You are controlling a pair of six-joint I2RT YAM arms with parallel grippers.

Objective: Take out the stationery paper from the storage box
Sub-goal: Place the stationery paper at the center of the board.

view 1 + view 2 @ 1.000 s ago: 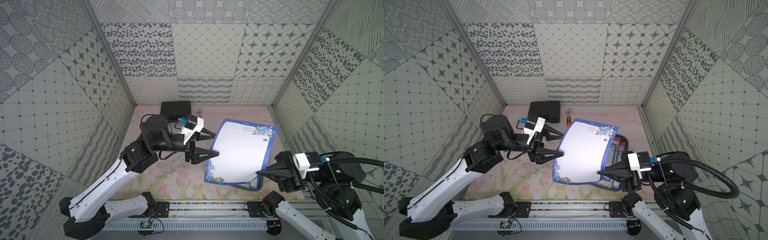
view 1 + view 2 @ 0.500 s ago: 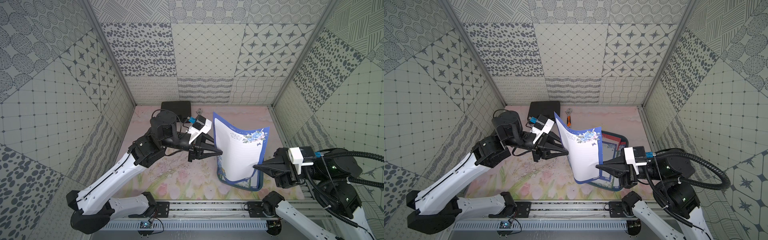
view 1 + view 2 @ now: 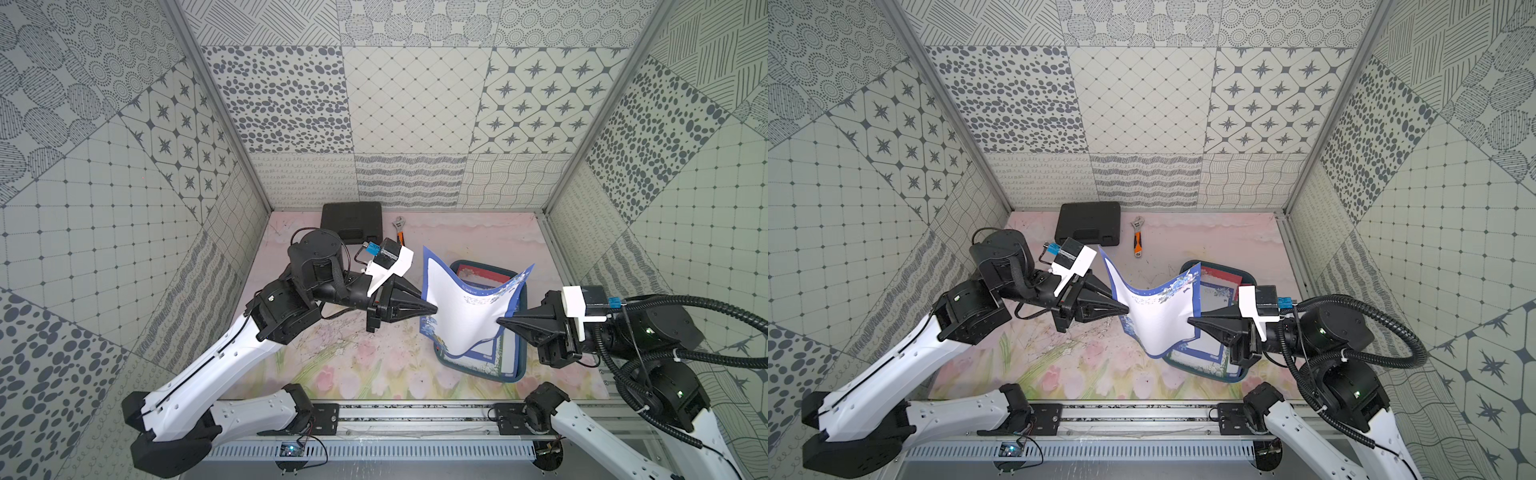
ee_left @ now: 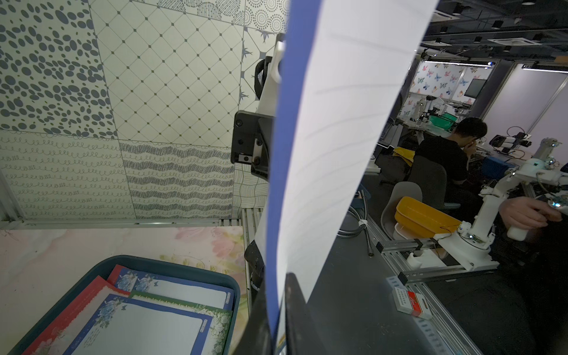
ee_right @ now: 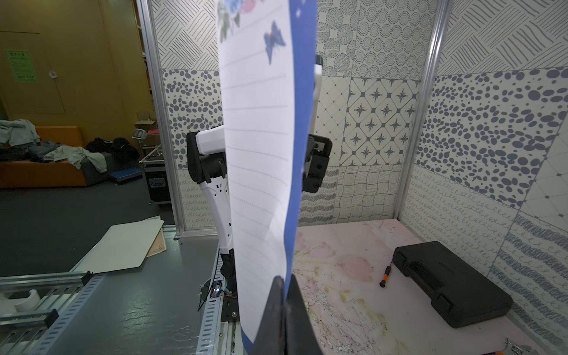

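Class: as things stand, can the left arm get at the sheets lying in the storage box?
Probably not: the left gripper and the right gripper are both shut on the lifted sheet, which hangs over the storage box.

Blue-bordered sheet (image 3: 465, 311) strung between the left gripper (image 3: 433, 309) and right gripper (image 3: 500, 320), over the storage box (image 3: 518, 357)

In a top view both grippers had their tips pinched tight on opposite side edges of the sheet, so it hung between them and sagged into a U with its two far corners sticking up. The box sat on the floral mat (image 3: 332, 357) right under it, with more paper lying flat inside: a red-bordered sheet (image 3: 482, 275) at the far end and another blue-edged one (image 3: 482, 359) at the near end. Back by the wall, a black case (image 3: 351, 222) and an orange-handled wrench (image 3: 400, 235) lay just beside each other.
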